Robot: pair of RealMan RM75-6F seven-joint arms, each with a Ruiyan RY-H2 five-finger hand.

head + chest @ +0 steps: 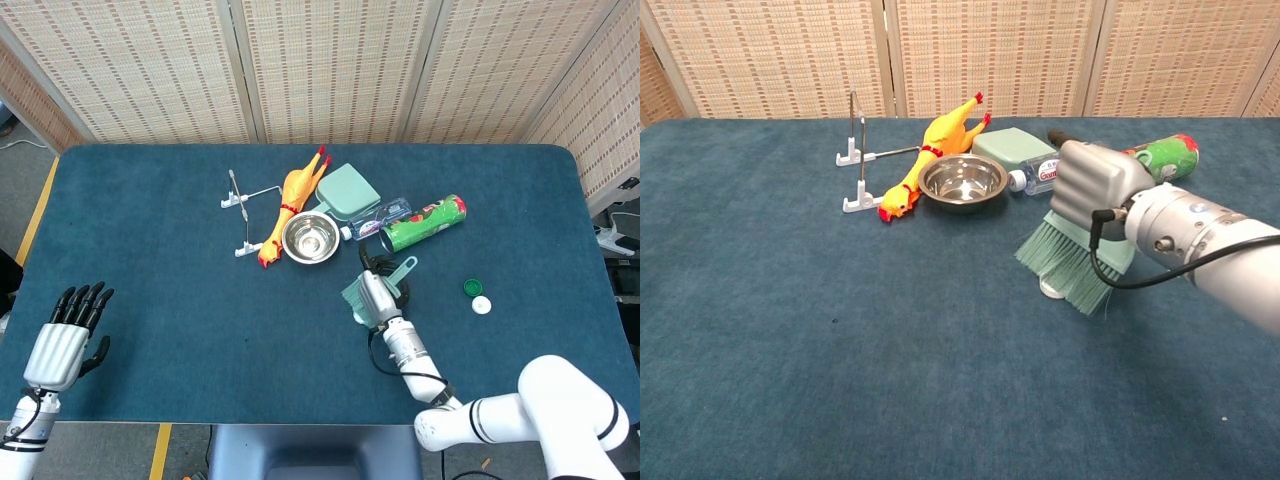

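Far centre I see rubber chicken, steel bowl, green can; two caps right.

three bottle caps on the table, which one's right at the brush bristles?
The white cap under the brush held by the right hand. The green cap and other white cap lie apart, further right.

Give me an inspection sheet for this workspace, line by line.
Surface: blue table.
Job's things: green brush over a white cap.
Clutter: rubber chicken, steel bowl, green dustpan, bottle, can, wire rack, two caps.
Hands: right hand grips the brush; left hand holds nothing, fingers apart.
Cables: black cable at right wrist.
Surroundings: woven screens.
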